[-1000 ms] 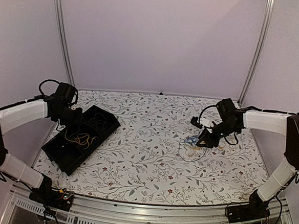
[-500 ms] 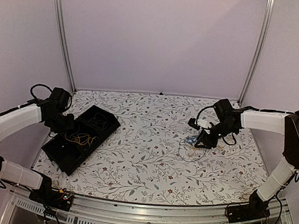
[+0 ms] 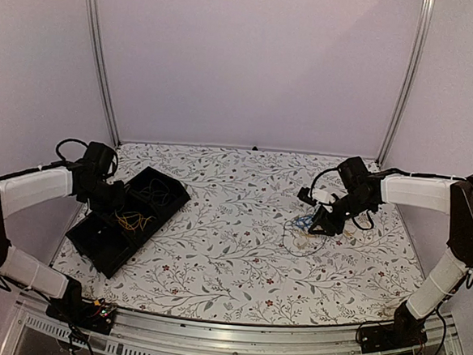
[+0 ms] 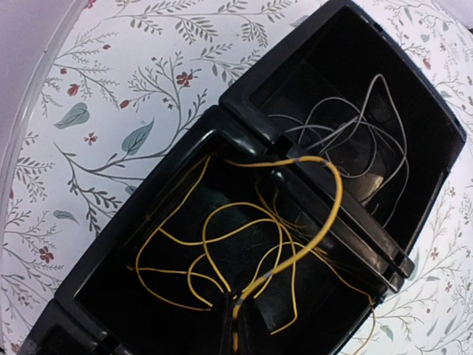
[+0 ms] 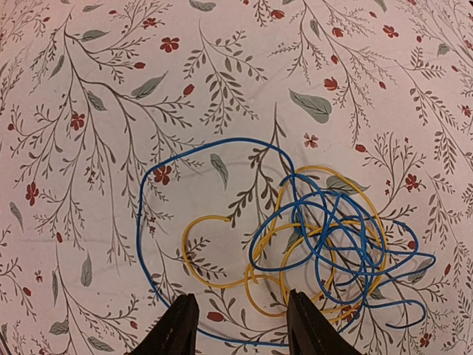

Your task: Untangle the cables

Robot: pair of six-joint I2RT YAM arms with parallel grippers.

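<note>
My left gripper (image 4: pixel 238 329) is shut on a yellow cable (image 4: pixel 310 244) and hangs over the middle compartment of a black tray (image 3: pixel 94 241), where more yellow loops (image 4: pixel 214 259) lie. Thin dark wires (image 4: pixel 355 140) lie in the tray's far compartment. In the top view the left gripper (image 3: pixel 113 195) is at the tray's left side. My right gripper (image 5: pixel 240 325) is open, its fingertips (image 5: pixel 177 325) just above a tangle of blue cable (image 5: pixel 332 237) and yellow cable (image 5: pixel 214 277) on the table. The tangle shows in the top view (image 3: pixel 302 224) beside the right gripper (image 3: pixel 318 224).
The black tray (image 4: pixel 185 148) has three compartments and lies diagonally at the table's left edge. Metal frame posts (image 3: pixel 99 54) stand at the back corners. The floral tablecloth (image 3: pixel 231 258) covers the table.
The left arm swung out to the left and came partly back, staying over the tray with the yellow cable. The right gripper stayed almost still over the tangle.
</note>
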